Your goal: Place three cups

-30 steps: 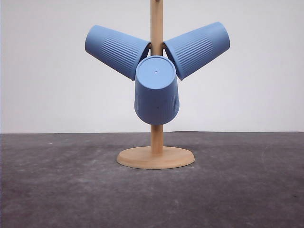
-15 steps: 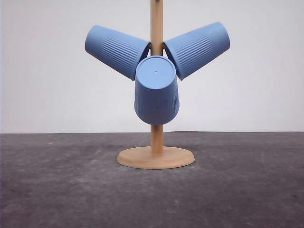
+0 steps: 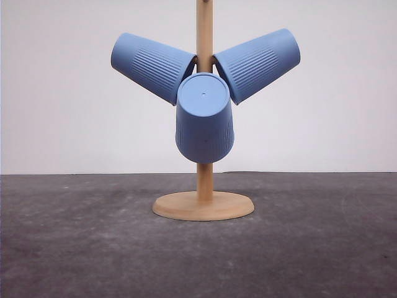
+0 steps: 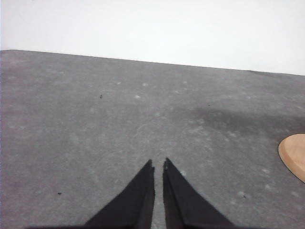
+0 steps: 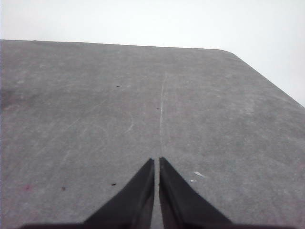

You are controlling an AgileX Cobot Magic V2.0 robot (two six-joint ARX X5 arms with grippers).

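— Cups are being carried by what, and where on the bench?

— All three are being held off the bench [image 3: 74,248] on the wooden stand [image 3: 203,206], which is set near the middle, toward the far edge. The left cup [image 3: 151,66] and the right cup [image 3: 258,64] are being borne on opposite sides of the post, bases angled up and outward; the front cup [image 3: 205,118] is being hung with its base turned toward the near edge, its long axis sloping down to the post.

— And the grippers?

— The left gripper [image 4: 158,164] and the right gripper [image 5: 156,161] are both being kept low over bare bench, jaws pressed together with nothing between them. The stand's base [image 4: 294,155] is being caught at the margin of the left wrist view, so the left arm is judged the nearer.

— Is anything standing in the way?

— Nothing is being seen between the grippers and the stand; hanging is judged done.
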